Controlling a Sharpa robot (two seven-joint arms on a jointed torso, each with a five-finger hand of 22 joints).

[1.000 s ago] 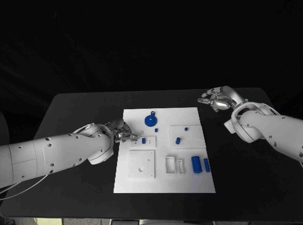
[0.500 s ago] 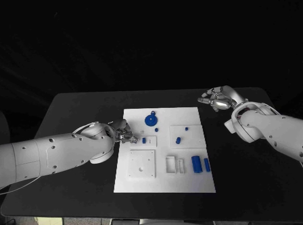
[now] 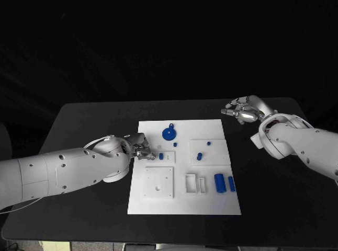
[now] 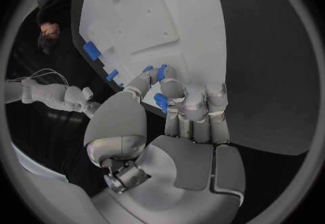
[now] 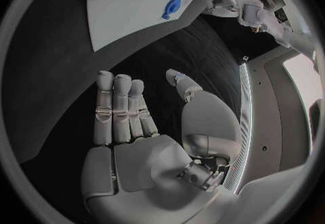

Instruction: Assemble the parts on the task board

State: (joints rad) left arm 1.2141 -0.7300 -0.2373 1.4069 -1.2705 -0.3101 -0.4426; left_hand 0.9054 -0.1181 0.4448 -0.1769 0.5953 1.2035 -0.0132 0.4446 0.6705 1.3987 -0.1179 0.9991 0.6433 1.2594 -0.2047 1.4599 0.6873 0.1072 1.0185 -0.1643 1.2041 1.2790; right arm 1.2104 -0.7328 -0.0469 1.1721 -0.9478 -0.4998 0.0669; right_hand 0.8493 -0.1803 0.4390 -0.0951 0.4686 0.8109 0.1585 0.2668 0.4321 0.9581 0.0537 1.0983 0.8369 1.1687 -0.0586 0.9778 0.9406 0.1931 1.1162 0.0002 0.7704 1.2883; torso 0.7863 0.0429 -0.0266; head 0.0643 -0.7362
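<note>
Left hand: the left hand (image 3: 136,147) hangs over the task board (image 3: 214,206) at its near-left edge, fingers (image 4: 173,89) curled about a small blue part (image 4: 160,102).
Held part: it sits between fingertips and thumb, just above the white plate.
Right hand: the right hand (image 3: 243,111) is off the board's far corner, fingers apart, holding nothing.
Doing it well: I judge the part should be squared to its socket, then lowered straight and pressed gently.
Risk: a tilted part may jam.

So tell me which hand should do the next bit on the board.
Left. The left hand already reaches over the white board's edge by a small blue part; the right hand hangs empty off the board.
</note>
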